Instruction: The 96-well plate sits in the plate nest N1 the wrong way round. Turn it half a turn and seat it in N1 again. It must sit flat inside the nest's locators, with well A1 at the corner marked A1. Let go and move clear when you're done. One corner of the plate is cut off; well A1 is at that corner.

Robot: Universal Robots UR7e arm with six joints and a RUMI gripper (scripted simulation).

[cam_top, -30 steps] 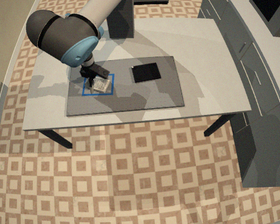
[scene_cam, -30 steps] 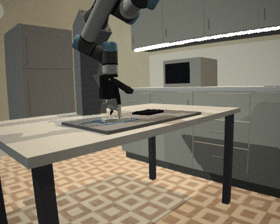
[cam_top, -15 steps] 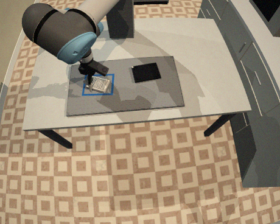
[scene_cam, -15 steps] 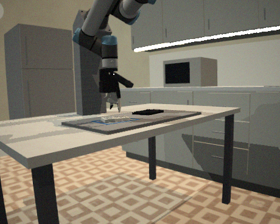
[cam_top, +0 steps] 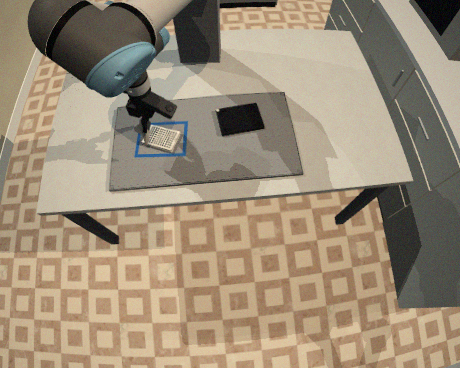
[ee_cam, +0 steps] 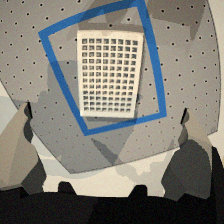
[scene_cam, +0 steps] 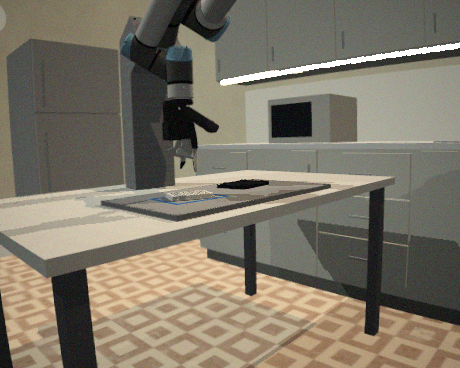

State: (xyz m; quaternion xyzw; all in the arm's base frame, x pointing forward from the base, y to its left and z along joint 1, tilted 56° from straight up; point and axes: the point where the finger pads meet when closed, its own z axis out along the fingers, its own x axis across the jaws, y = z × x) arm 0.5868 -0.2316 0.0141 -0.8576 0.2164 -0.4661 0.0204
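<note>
The white 96-well plate point(cam_top: 160, 138) lies inside the blue-outlined nest N1 point(cam_top: 162, 139) on the grey deck. It also shows in the wrist view point(ee_cam: 109, 75), lying within the blue frame point(ee_cam: 105, 65) and turned a little against it. In the side view the plate point(scene_cam: 189, 193) rests low on the deck. My gripper point(cam_top: 145, 129) point(scene_cam: 183, 159) hangs above the plate's left end, clear of it. Its fingers are wide open and empty; their tips show at both sides of the wrist view. I cannot make out the cut corner.
A black flat block point(cam_top: 240, 119) lies on the grey perforated deck point(cam_top: 205, 141) to the right of the nest. The arm's base column point(scene_cam: 142, 105) stands at the table's far side. Cabinets and a microwave point(scene_cam: 310, 118) are beyond the table.
</note>
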